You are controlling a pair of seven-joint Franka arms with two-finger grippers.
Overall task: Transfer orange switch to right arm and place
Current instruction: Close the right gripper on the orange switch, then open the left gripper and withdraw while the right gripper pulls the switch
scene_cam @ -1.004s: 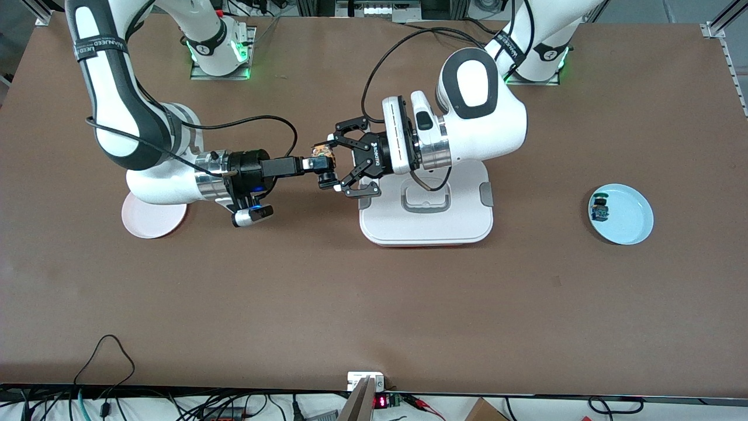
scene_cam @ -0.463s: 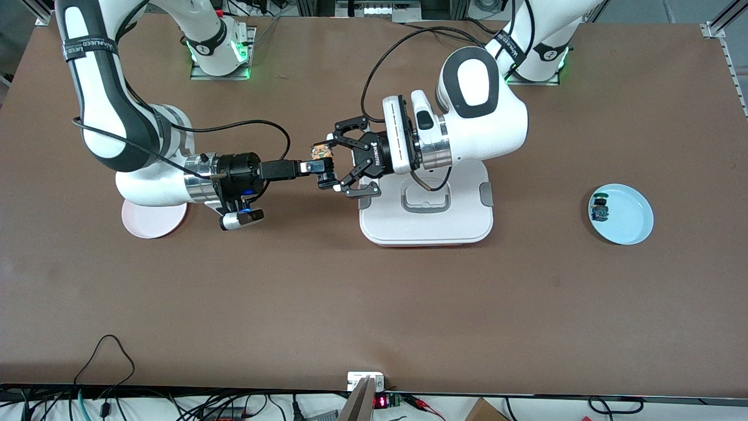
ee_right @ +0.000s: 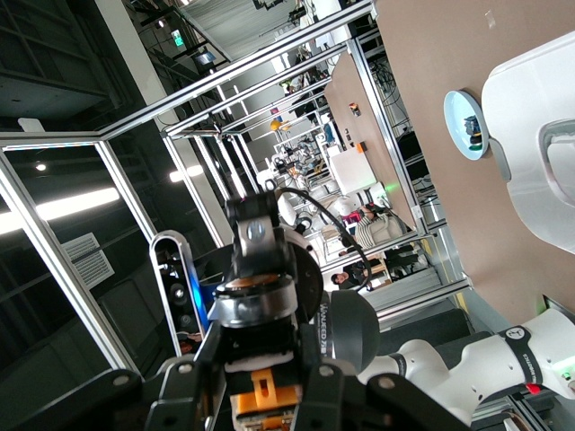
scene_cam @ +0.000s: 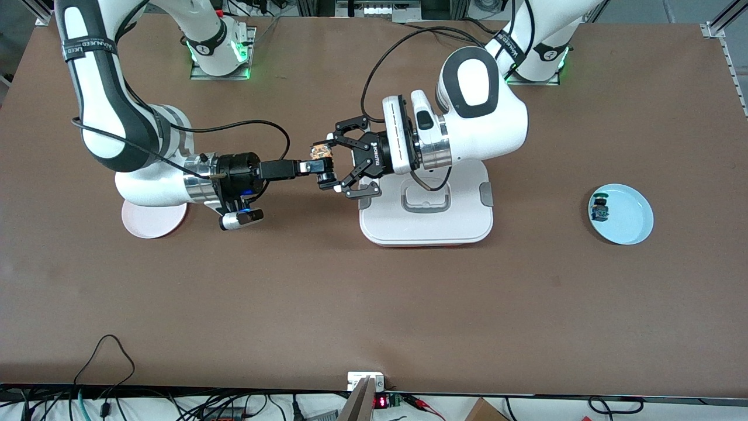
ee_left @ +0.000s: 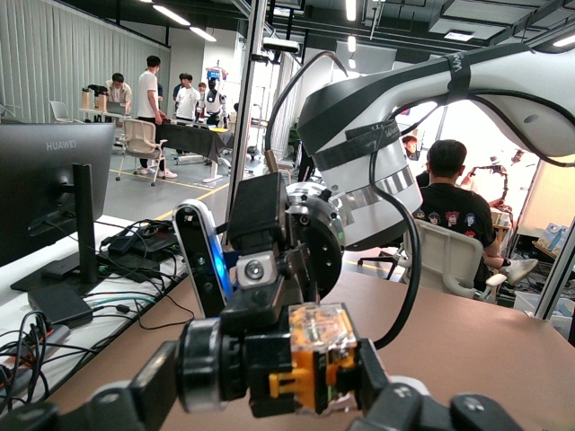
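Right gripper (scene_cam: 318,166) has just clamped the orange switch (scene_cam: 319,153) — left gripper (scene_cam: 339,161) now spreading; handover nearly complete.

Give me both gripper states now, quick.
Left gripper: around the orange switch above the table; open and still opening.
Right gripper: closed on the orange switch.

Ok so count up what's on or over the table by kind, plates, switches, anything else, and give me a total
Plates: 2, a pink plate under the right arm and a light blue plate toward the left arm's end.
Switches: 2, the orange switch between both hands in the air, and a blue-and-green switch on the light blue plate.
White lidded box: 1.
Total: 5.
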